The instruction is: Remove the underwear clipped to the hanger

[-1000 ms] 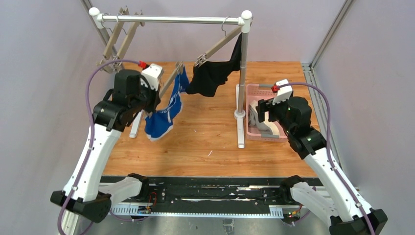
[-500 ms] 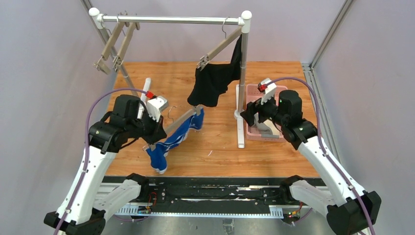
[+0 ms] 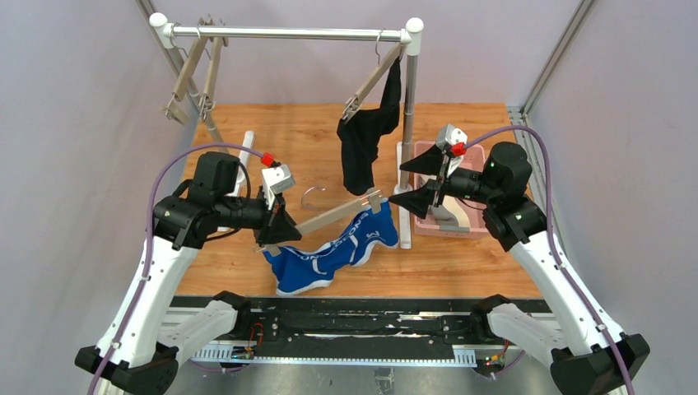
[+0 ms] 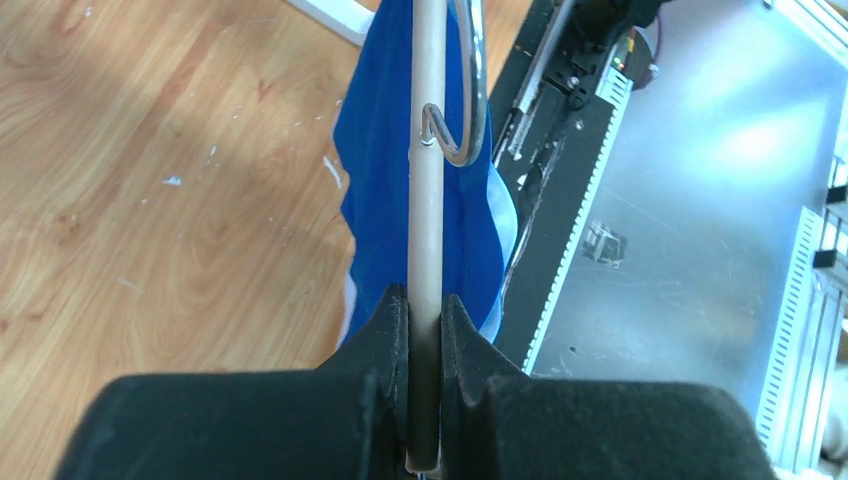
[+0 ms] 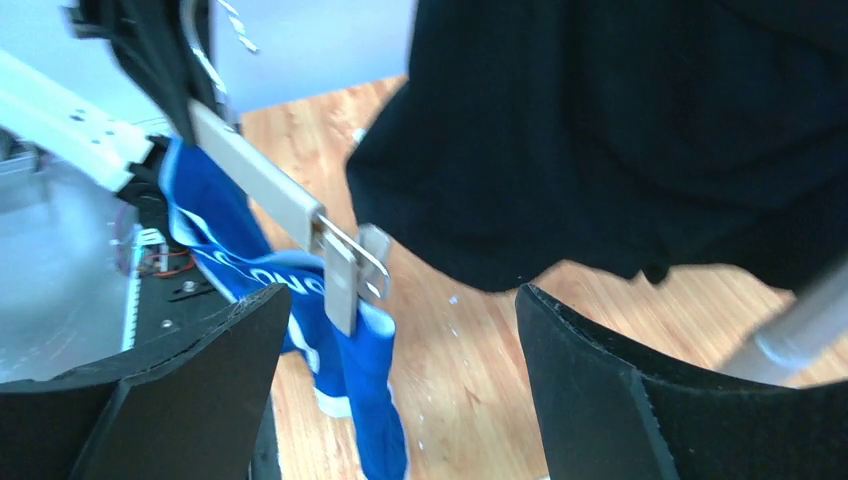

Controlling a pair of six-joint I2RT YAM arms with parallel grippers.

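Note:
My left gripper (image 3: 276, 227) is shut on the left end of a beige hanger (image 3: 333, 214), held well above the table; in the left wrist view my jaws (image 4: 425, 312) pinch its bar (image 4: 428, 190). The blue briefs (image 3: 337, 251) with white lettering hang clipped below it and show in the left wrist view (image 4: 380, 180). My right gripper (image 3: 414, 179) is open and empty beside the hanger's right clip (image 5: 345, 262), with blue cloth (image 5: 350, 390) under it. The black briefs (image 3: 362, 144) hang clipped to a second hanger (image 3: 370, 81). A pale grey cloth (image 3: 449, 216) lies in the basket.
A white clothes rack with a metal rail (image 3: 288, 33) spans the back; its right post (image 3: 407, 123) stands by my right gripper. Two empty hangers (image 3: 191, 78) hang at the rail's left. A pink basket (image 3: 428, 151) sits on the table's right.
My left gripper has taken the hanger with the blue briefs off the rail and brought it down toward the near middle. My right gripper moved left from the basket, open. The black briefs swung.

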